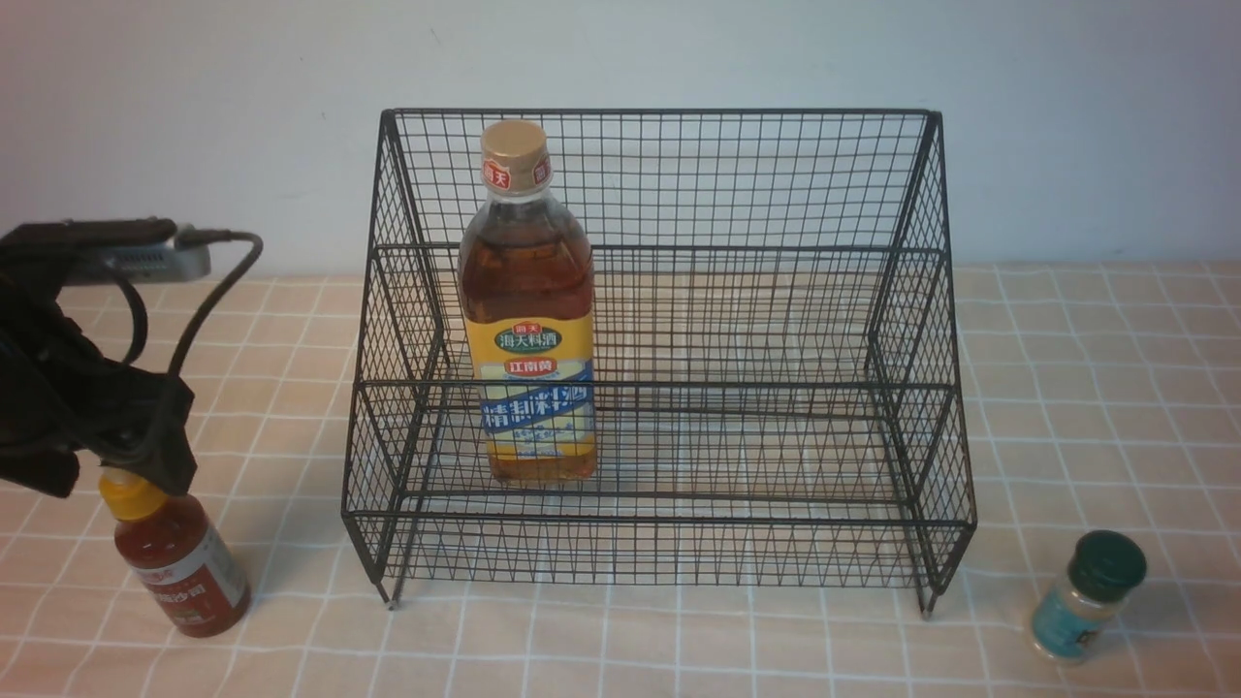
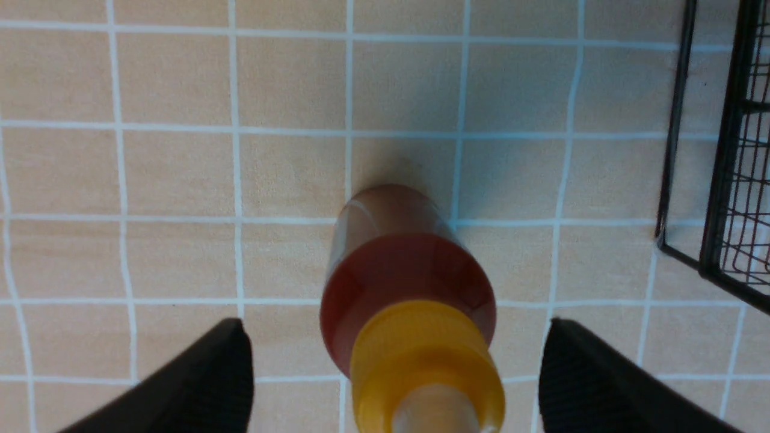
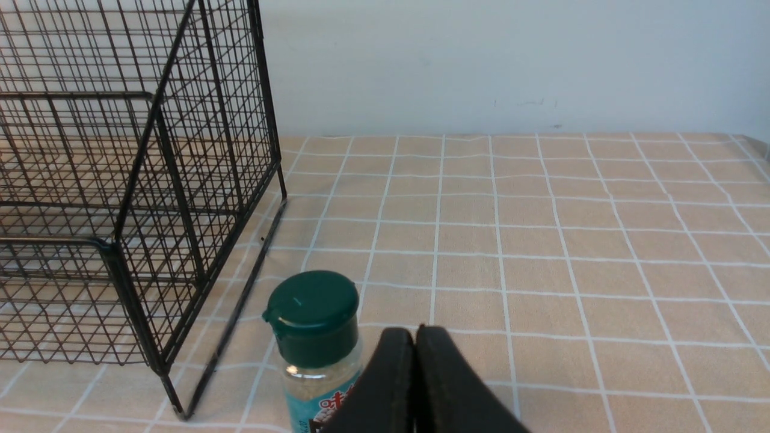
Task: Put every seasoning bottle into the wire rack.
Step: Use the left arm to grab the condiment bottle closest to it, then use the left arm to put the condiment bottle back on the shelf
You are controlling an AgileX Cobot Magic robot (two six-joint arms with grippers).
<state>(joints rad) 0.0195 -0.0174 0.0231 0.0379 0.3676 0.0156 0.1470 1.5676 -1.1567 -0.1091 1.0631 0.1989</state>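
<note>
The black wire rack (image 1: 756, 174) stands at the middle of the table. A tall amber-liquid bottle (image 1: 528, 320) with a gold cap stands upright on its lower tier, left of centre. The red-sauce squeeze bottle (image 1: 184, 572) with a yellow cap stands on the cloth left of the rack. My left gripper (image 1: 116, 470) hangs open just above it. In the left wrist view the fingers (image 2: 210, 373) flank the bottle (image 2: 409, 270) with gaps on both sides. The teal-labelled shaker (image 1: 1086, 596) stands right of the rack. My right gripper (image 3: 415, 331) is shut and empty beside the shaker (image 3: 313, 325).
A peach checked cloth (image 1: 1066, 388) covers the table, with a pale wall close behind the rack. The rack's left corner (image 2: 728, 180) lies near the left gripper. The rack's right side (image 3: 150, 150) stands close to the shaker. A cable (image 1: 208, 301) loops over the left arm.
</note>
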